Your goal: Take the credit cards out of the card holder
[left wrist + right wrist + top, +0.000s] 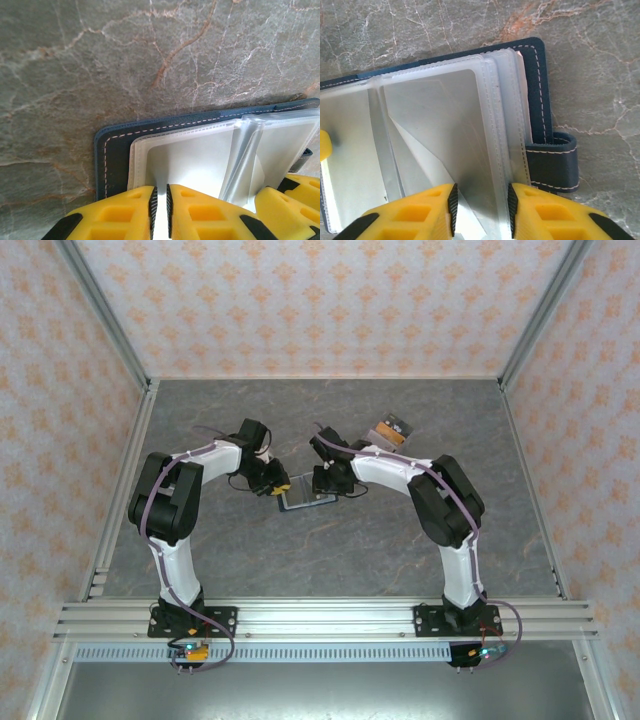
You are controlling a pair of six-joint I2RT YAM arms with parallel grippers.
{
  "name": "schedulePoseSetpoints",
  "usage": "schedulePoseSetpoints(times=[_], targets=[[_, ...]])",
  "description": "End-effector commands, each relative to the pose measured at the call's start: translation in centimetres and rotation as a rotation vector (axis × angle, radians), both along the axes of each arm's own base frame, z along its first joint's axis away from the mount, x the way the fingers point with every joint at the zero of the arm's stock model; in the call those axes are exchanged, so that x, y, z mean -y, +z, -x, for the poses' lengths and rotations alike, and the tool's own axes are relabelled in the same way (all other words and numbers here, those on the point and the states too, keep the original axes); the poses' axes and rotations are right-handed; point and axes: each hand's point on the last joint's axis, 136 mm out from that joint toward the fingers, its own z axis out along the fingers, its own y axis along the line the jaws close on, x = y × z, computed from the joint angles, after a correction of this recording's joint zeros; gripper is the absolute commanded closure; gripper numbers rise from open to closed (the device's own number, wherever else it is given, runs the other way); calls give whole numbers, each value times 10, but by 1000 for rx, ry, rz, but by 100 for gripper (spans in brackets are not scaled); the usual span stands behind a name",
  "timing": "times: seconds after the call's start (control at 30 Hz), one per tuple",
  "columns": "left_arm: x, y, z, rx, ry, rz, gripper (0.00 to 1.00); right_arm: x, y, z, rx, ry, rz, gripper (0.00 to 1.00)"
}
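The grey stone table [330,570] has open room all round, its walls well back. At its middle the card holder [305,497] lies open and flat, its clear sleeves [435,110] fanned up, see-through to pale lining. My left gripper [160,210] is slightly open over one sleeve. My right gripper [481,205] stands spread astride another, perhaps not touching it. The credit cards [391,429] sit piled beyond my right arm, well apart. The closure tab [552,162] juts off the holder's edge
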Motion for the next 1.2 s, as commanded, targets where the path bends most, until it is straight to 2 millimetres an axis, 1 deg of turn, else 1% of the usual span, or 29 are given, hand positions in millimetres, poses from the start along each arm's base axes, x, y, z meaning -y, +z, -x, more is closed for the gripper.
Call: schedulePoseSetpoints(times=[0.0,0.1,0.2,0.43,0.6,0.67,0.77,0.83,0.87,0.9,0.97,1.1,1.17], targets=[[-7,-24,16,-73,-12,-36,82,-4,14,0,11,7,-31,67],[-7,-24,15,-71,-10,-34,82,-6,29,-1,30,7,-50,68],[-7,-23,14,-67,-11,-34,82,-8,39,2,29,8,-70,67],[-7,-21,13,-61,-11,-33,82,-24,53,9,28,33,-142,66],[-6,-16,12,-52,-8,-29,82,-43,57,12,14,58,-230,64],[-6,-12,10,-42,-6,-27,82,-51,58,13,9,70,-272,60],[-1,-4,4,-28,-3,4,82,-57,56,11,12,75,-296,56],[-2,5,0,-10,4,9,82,-61,53,9,9,79,-306,54],[-5,6,-2,-9,14,3,82,-64,52,8,8,80,-315,53],[-9,20,-7,27,29,4,82,-67,52,7,6,83,-327,52],[-20,29,-10,48,59,-18,82,-71,49,6,-5,86,-338,52],[-43,31,-8,50,106,-94,82,-70,43,5,-22,74,-341,52],[-45,30,-6,49,107,-96,83,-68,43,4,-20,70,-346,53]])
